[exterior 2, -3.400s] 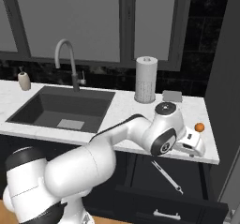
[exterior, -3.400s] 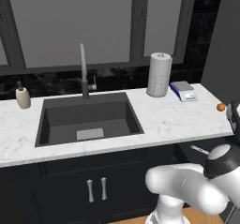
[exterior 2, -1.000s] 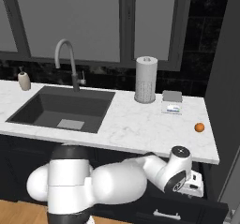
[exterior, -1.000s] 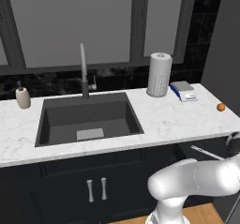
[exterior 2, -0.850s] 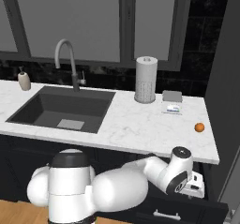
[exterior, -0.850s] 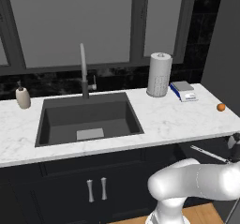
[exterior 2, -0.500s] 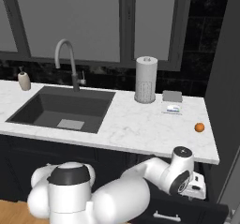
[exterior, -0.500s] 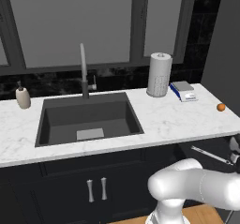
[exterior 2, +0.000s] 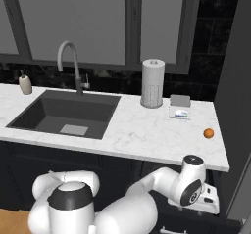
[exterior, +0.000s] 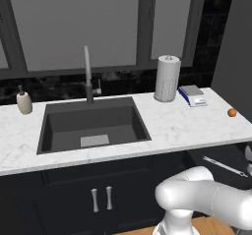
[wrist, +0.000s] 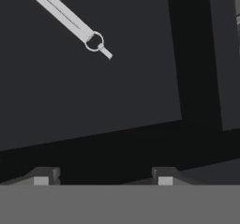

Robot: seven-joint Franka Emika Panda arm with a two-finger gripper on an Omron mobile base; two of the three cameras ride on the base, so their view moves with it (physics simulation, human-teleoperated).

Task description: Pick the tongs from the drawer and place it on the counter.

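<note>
The tongs [wrist: 65,18] lie flat on the dark floor of the open drawer [wrist: 93,92], slim and silvery with a small ring at the near end. They run toward the upper left of the hand view, well ahead of my fingertips [wrist: 43,176]. My gripper [wrist: 103,178] is open with nothing between its fingers, low over the drawer's front part. In the left base view the tongs [exterior: 222,165] show in the drawer [exterior: 209,154] below the white marble counter [exterior: 172,126]. From the right base view the hand [exterior 2: 208,198] sits under the counter's [exterior 2: 147,130] front edge.
On the counter stand a paper towel roll [exterior: 167,78], a small scale [exterior: 194,95] and an orange ball [exterior: 232,112]. The dark sink [exterior: 93,126] with its faucet [exterior: 88,74] lies left, a soap bottle [exterior: 23,102] beyond. Cabinet doors [exterior: 101,199] sit below.
The arm has swung down from counter height near the orange ball to below the counter edge. In the last second the hand sank a little lower and further right over the drawer.
</note>
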